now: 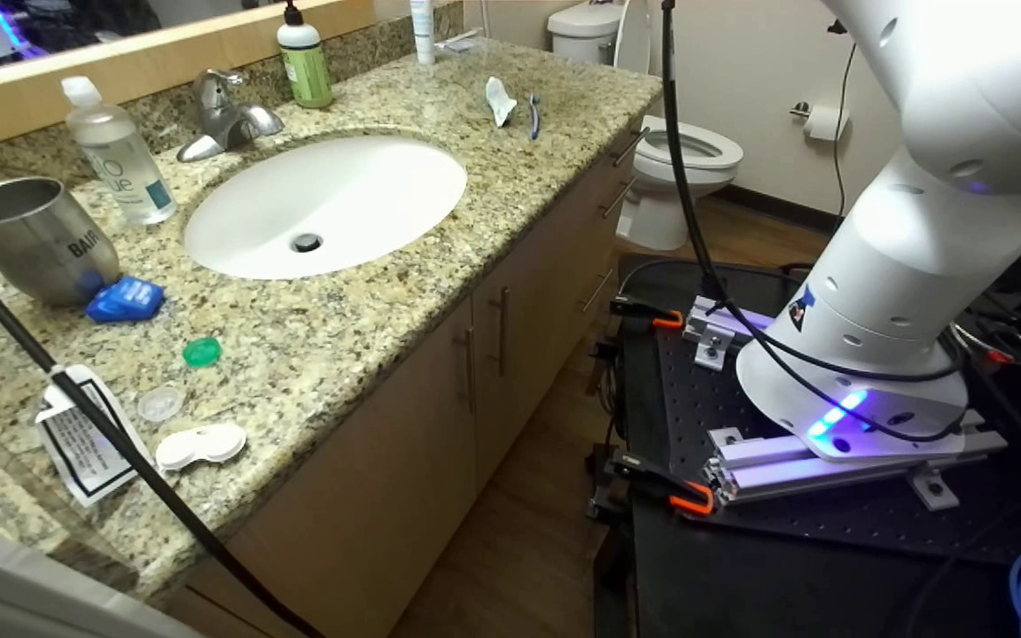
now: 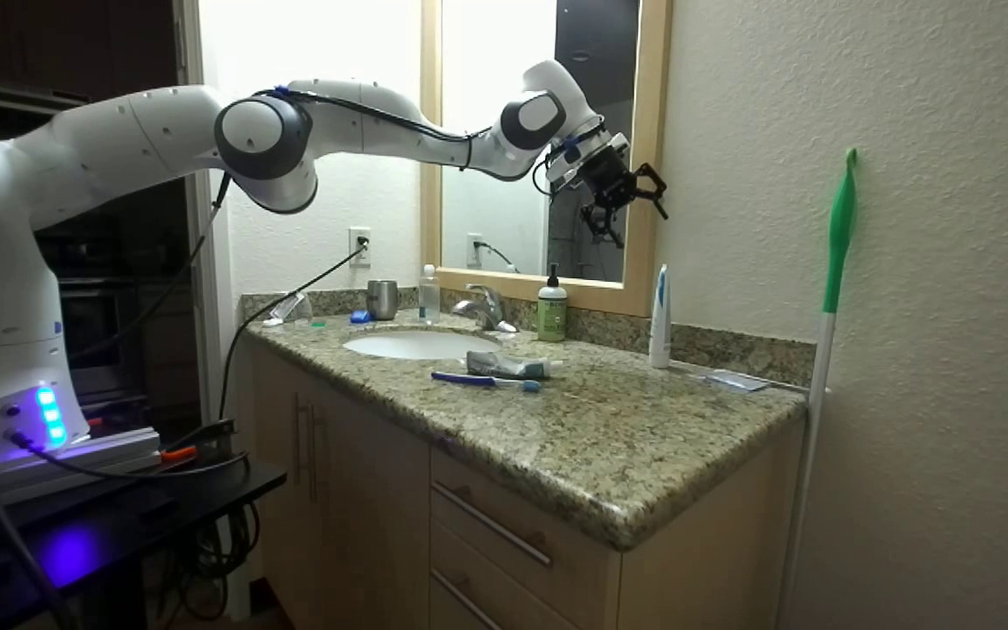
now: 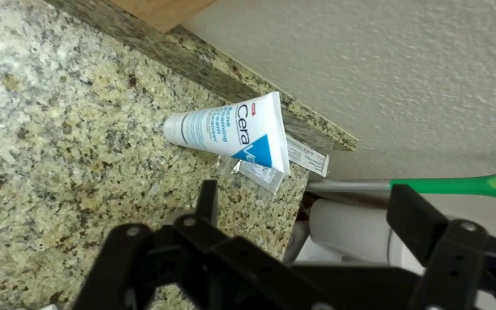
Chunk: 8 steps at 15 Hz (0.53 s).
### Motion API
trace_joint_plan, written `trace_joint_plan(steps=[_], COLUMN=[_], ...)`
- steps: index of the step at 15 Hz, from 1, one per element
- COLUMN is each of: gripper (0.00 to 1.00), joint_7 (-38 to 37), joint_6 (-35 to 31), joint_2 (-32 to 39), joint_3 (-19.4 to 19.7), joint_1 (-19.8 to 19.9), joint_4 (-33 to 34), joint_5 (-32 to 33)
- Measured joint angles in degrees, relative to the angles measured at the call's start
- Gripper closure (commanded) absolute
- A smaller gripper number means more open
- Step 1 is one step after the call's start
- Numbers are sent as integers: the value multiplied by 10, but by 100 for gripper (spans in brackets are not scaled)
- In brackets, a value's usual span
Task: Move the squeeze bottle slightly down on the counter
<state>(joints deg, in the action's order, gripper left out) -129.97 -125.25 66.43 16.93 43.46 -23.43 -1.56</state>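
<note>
We've got the white Panda arm (image 2: 364, 136) extended roughly level past the elbow (image 2: 250, 128), wrist (image 2: 543, 114) bent over and angled down. Black Robotiq claw (image 2: 640, 229) hangs at a slant, fingers (image 3: 416, 224) spread wide; base lights (image 2: 51, 416) glow blue.

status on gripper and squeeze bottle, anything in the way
Gripper open, empty, up high. Squeeze bottle upright on counter, untouched. Flat packet close by, probably not blocking.
</note>
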Motion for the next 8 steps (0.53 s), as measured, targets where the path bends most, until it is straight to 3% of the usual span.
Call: trace_joint_plan(steps=[5, 8], gripper=[0, 0], joint_7=[-60, -88], joint_6=[-101, -128], joint_2=[71, 103], joint_3=[49, 67], joint_1=[-18, -22], joint_4=[23, 22], joint_5=[110, 135])
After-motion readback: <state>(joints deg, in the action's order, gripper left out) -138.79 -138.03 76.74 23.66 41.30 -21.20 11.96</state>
